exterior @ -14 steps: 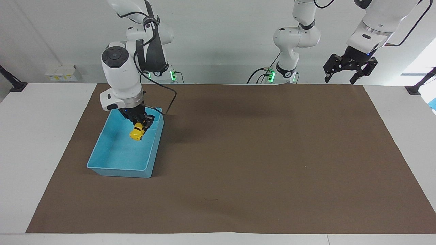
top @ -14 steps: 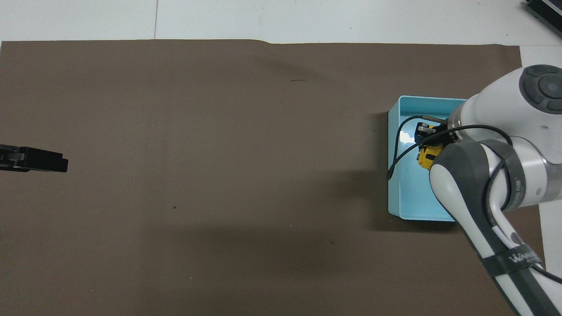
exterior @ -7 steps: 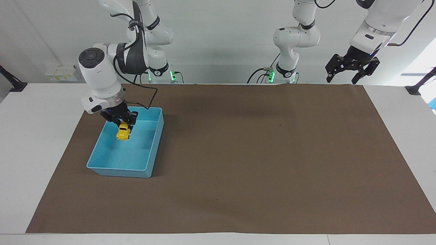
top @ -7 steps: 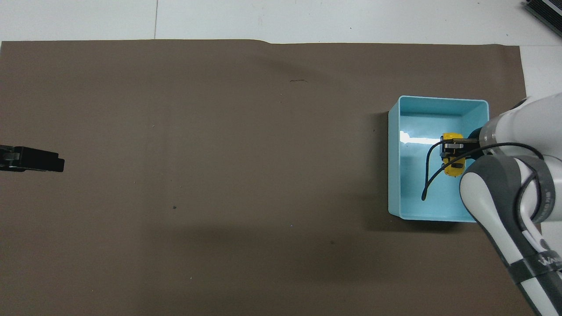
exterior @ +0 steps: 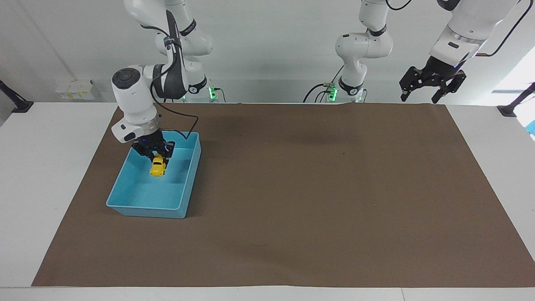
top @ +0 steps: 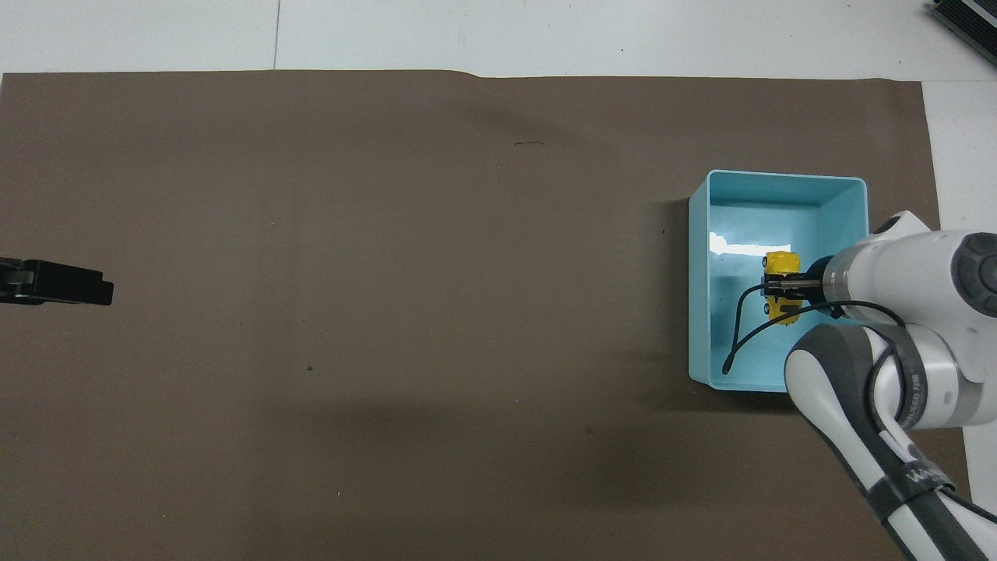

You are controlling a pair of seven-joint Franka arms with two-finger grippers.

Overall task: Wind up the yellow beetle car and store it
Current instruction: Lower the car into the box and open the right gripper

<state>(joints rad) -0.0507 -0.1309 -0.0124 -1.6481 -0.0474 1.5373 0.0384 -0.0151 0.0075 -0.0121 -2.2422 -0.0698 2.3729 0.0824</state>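
Now, from the facing view: the right gripper (exterior: 157, 161) is down inside the blue bin (exterior: 125, 184), clamped on the yellow beetle car (exterior: 158, 167), which hangs roughly level just above the bin floor, I'd say, though I cannot tell for certain that it is clear of the bottom. Half a second ago the arm stood more toward the right arm's end of the table, with the car near that side wall; now it has swung back so the car sits over the middle of the bin, and lower. A second ago it was higher up, close to the wall nearest the table's centre. That reads as the storing step almost finished: the car is lined up and low, and only the release seems left. The left gripper (exterior: 431, 85) waits raised at the left arm's end of the table, its fingers spread apart, holding nothing, much as it was half a second back.

Over to the overhead view: the car (top: 781, 287) shows lengthwise within the bin (top: 701, 273), the right gripper (top: 783, 286) pinched across its middle, a black cable (top: 736, 335) looping over the bin's floor. Compared with the earlier overhead shots, the car has turned and settled more centrally, well off the walls. Only the left gripper's tip (top: 70, 282) pokes into this view over the brown mat (top: 389, 273), barely shifted.
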